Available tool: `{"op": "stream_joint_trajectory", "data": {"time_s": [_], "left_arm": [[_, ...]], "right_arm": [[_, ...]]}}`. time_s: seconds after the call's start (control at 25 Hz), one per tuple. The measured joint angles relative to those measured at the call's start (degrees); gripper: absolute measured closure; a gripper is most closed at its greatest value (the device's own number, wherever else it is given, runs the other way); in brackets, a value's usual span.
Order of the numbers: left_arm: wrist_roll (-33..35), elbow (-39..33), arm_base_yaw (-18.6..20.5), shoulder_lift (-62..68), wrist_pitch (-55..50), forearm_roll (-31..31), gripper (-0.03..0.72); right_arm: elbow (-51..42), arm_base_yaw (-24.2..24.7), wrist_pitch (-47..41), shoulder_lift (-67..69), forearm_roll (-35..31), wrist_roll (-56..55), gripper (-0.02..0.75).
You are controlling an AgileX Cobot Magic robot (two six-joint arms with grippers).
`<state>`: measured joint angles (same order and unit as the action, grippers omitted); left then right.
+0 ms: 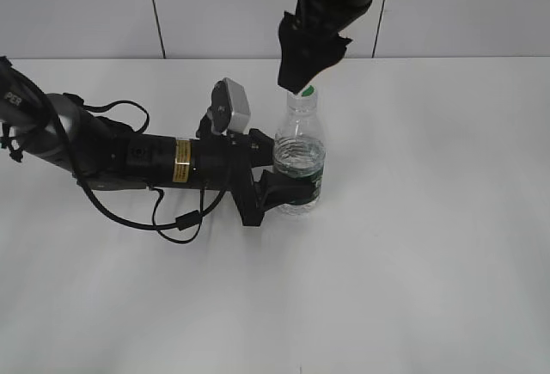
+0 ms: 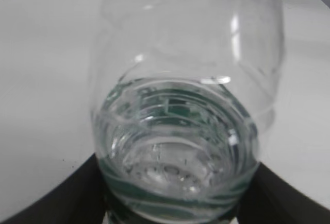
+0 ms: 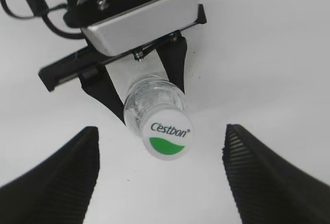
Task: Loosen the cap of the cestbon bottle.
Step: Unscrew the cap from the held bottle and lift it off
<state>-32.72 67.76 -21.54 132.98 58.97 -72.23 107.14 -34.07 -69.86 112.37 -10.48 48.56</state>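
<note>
Left pincer clamps the bottle, right pincer spread wide over the cap

Cestbon bottle [image 1: 300, 161] stands upright on the white bench [image 1: 430, 245], left pincer [image 1: 277, 187] gripping its labelled body; right pincer [image 3: 161, 170] hangs open, fingers [image 3: 260, 175] clear of the white cap [image 3: 169, 135].

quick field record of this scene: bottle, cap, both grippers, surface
bottle: cestbon bottle, clear, upright, partly filled with water, dark green label band
cap: white cap with green mark, on the neck
left gripper: left gripper closed around the bottle's lower body from the side
right gripper: right gripper above the cap, fingers spread wide on either side, not touching it
surface: white table
</note>
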Motion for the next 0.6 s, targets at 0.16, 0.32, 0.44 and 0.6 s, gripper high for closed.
{"op": "stream_joint_trajectory", "data": {"time_s": [0.16,0.32,0.44,0.6], "left_arm": [[0.0,0.0,0.0,0.0,0.0,-0.1,0.270],[0.0,0.0,0.0,0.0,0.0,-0.1,0.270],[0.0,0.0,0.0,0.0,0.0,-0.1,0.270],[0.0,0.0,0.0,0.0,0.0,-0.1,0.270]], "right_arm": [[0.0,0.0,0.0,-0.7,-0.2,-31.0,0.169],[-0.1,0.0,-0.1,-0.7,1.4,-48.6,0.169],[-0.2,0.0,-0.1,-0.2,2.2,-52.2,0.169],[-0.2,0.0,-0.1,1.7,2.6,-53.4,0.172]]}}
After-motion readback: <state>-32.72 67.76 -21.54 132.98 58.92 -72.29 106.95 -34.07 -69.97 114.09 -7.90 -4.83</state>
